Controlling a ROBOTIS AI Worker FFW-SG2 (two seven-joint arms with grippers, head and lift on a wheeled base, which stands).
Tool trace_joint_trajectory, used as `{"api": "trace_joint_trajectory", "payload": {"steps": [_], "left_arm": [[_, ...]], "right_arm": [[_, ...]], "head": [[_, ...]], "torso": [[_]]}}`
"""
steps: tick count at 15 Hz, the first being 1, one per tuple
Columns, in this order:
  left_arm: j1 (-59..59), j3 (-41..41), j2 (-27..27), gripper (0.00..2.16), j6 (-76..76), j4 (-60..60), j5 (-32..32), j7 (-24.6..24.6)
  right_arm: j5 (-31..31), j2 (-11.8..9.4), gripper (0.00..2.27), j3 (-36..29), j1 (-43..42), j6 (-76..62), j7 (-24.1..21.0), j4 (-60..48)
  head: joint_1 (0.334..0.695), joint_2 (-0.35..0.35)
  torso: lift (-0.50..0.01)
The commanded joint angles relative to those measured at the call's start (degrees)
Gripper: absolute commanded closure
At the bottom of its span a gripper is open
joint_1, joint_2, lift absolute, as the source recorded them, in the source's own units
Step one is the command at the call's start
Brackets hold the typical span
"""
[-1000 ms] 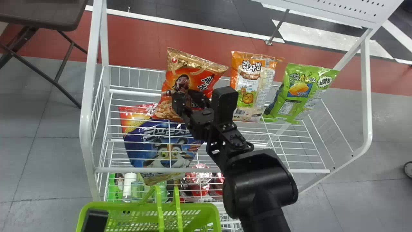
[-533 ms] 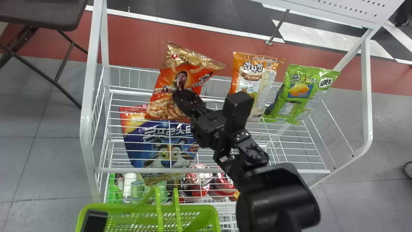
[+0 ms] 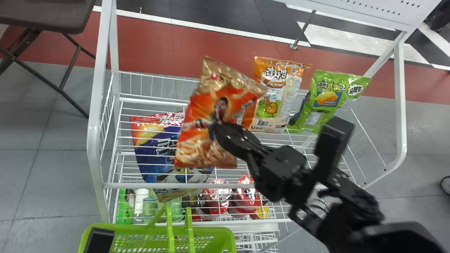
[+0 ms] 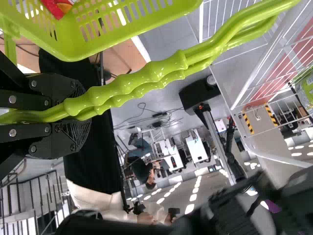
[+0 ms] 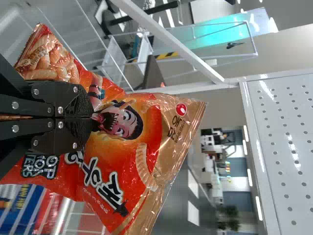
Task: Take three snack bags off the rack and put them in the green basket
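Note:
My right gripper (image 3: 215, 128) is shut on the orange-and-gold snack bag (image 3: 207, 147), held above the rack's wire shelf. In the right wrist view the right gripper (image 5: 93, 117) pinches the front of that snack bag (image 5: 156, 122). An orange-and-white bag (image 3: 277, 95) and a green bag (image 3: 327, 98) stand at the shelf's back right. A blue bag (image 3: 151, 151) lies at the shelf's left. The green basket (image 3: 140, 230) sits at the bottom left; in the left wrist view my left gripper (image 4: 73, 115) is shut on its handles (image 4: 161, 73), and something red lies in the basket.
The white rack's left post (image 3: 94, 133) rises between basket side and a brown table (image 3: 45, 17). Its front shelf bar (image 3: 140, 185) crosses below the held bag. Red packages (image 3: 218, 198) and bottles stand on the lower shelf.
The right gripper has carried the orange-and-gold bag off the shelf's back edge, toward the front and right. Its arm has swung right. The basket has shifted slightly left and down.

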Motion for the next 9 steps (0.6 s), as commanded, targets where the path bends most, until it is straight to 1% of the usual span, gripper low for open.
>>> {"api": "trace_joint_trajectory", "payload": {"steps": [1,2,5,7,9], "left_arm": [[0.07,0.42,-0.27,1.45,0.03,0.09,0.15,0.0],[0.07,0.42,-0.44,1.45,-0.14,0.09,0.15,0.0],[-0.02,0.42,-0.62,1.45,-0.14,0.18,0.07,0.35],[-0.37,0.42,-0.62,1.45,-0.14,0.18,0.07,0.44],[-0.72,0.33,-0.71,1.45,-0.14,0.18,0.07,0.44]], "right_arm": [[-1.55,0.22,2.2,-6.12,3.06,11.32,3.3,-5.36],[-4.54,0.22,2.2,-10.69,3.85,17.12,5.76,-6.5],[-5.5,0.22,2.2,-17.55,4.64,31.01,10.16,-7.82],[-5.15,-0.04,2.2,-19.48,5.17,38.39,13.41,-7.73],[-3.83,-1.01,2.2,-18.87,6.31,42.08,14.82,-7.38]], "head": [[0.695,-0.35],[0.695,-0.35],[0.695,-0.35],[0.695,-0.35],[0.695,-0.35]], "torso": [[-0.026],[-0.026],[-0.026],[-0.026],[-0.026]]}}
